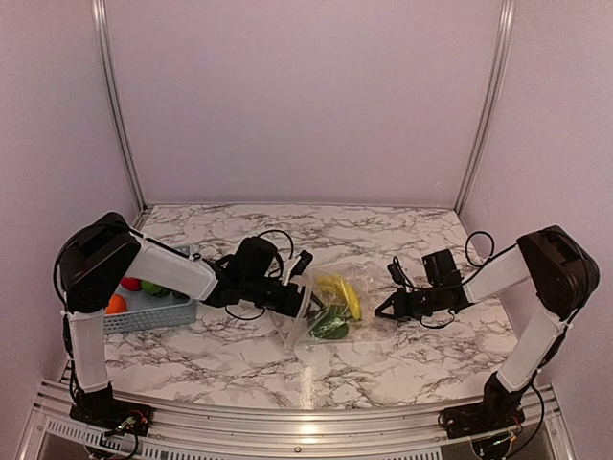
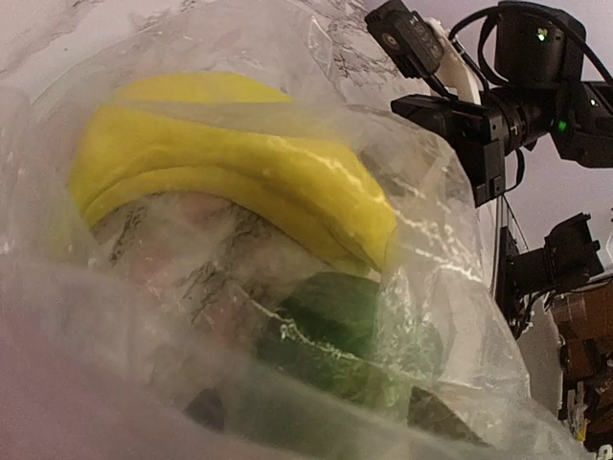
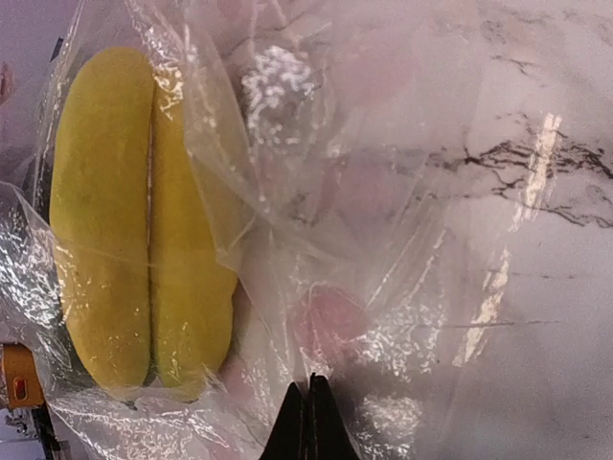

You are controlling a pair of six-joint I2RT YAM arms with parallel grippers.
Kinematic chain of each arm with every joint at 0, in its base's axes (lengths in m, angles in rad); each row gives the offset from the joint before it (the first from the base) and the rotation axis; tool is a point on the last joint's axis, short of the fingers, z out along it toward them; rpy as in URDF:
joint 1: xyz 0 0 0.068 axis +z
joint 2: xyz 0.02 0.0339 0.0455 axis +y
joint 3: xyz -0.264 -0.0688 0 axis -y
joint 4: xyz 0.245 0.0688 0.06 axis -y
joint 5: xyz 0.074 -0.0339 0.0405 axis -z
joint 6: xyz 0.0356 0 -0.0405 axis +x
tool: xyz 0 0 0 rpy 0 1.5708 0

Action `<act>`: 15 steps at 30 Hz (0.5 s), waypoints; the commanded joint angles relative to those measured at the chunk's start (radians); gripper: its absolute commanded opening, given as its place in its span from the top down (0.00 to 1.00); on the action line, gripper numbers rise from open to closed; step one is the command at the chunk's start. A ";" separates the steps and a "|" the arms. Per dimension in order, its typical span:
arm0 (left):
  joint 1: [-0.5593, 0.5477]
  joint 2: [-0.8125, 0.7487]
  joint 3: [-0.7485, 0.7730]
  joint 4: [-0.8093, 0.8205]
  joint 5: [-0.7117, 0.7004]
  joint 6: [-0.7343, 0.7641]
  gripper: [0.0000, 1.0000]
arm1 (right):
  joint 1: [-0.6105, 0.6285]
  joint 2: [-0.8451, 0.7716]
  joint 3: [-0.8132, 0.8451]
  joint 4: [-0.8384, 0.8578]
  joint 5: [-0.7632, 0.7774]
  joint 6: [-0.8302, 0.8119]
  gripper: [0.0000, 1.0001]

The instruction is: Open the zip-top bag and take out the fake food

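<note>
Where the basket (image 1: 158, 314) sits: far left on the tabletop (image 1: 383, 240), holding an orange ball (image 1: 116, 304), a red fruit (image 1: 130, 284) and a green piece (image 1: 153, 287).
State of left hand (image 1: 305, 302): at the left edge of the zip-top bag (image 1: 367, 305); fingers show only dimly through film, but it is open, not gripping.
Place of zip-top bag: flat, mid-tabletop, between both hands.
Inside it: yellow banana (image 1: 340, 290) beside a dark-green vegetable (image 1: 330, 328).
State of right hand (image 1: 383, 309): at the bag's right edge, fingertips closed together; pinched film unclear.
</note>
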State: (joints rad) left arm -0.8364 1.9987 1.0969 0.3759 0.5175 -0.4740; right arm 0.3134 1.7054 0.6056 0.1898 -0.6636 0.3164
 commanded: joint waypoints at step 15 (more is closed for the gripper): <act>-0.143 0.095 0.179 -0.306 -0.239 0.318 0.01 | 0.030 0.013 0.022 -0.029 0.052 0.006 1.00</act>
State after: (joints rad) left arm -0.9504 2.0396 1.2430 0.2028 0.4099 -0.2478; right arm 0.3302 1.7054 0.6109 0.1936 -0.6518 0.3172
